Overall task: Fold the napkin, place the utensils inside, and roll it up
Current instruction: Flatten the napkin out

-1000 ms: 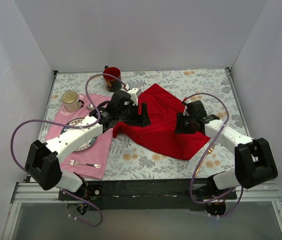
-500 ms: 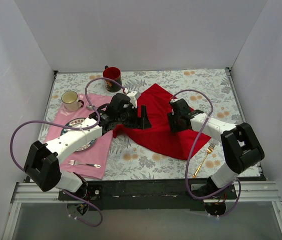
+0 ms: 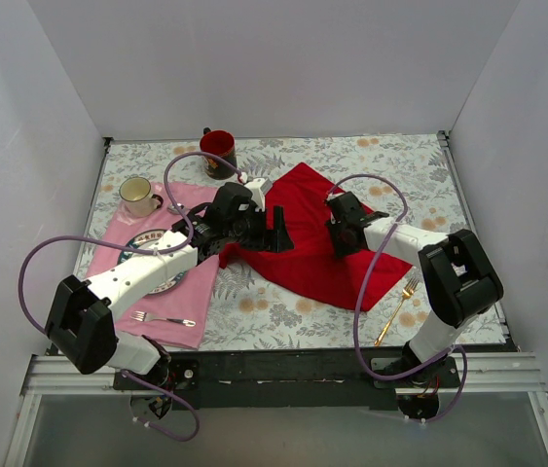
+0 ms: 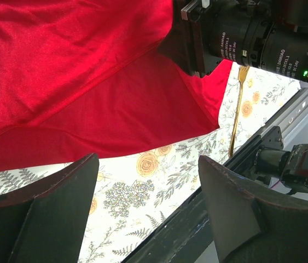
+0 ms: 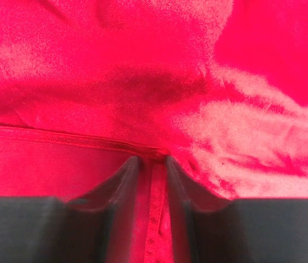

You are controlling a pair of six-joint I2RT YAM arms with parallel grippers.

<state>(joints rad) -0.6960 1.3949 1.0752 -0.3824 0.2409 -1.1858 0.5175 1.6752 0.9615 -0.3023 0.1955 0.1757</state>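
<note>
The red napkin lies rumpled and partly folded over in the middle of the table. My right gripper is low on it and shut on a hemmed edge of the napkin, with the hem running between its jaws. My left gripper is open and empty, hovering over the napkin's left part. A gold fork lies on the table right of the napkin's right corner; it also shows in the left wrist view. No other gold cutlery shows.
A pink placemat at the left bears a patterned plate and a silver fork. A cream mug and a silver spoon are at its far end. A red mug stands at the back.
My right gripper has moved down onto the napkin's edge. My left gripper has barely moved.
</note>
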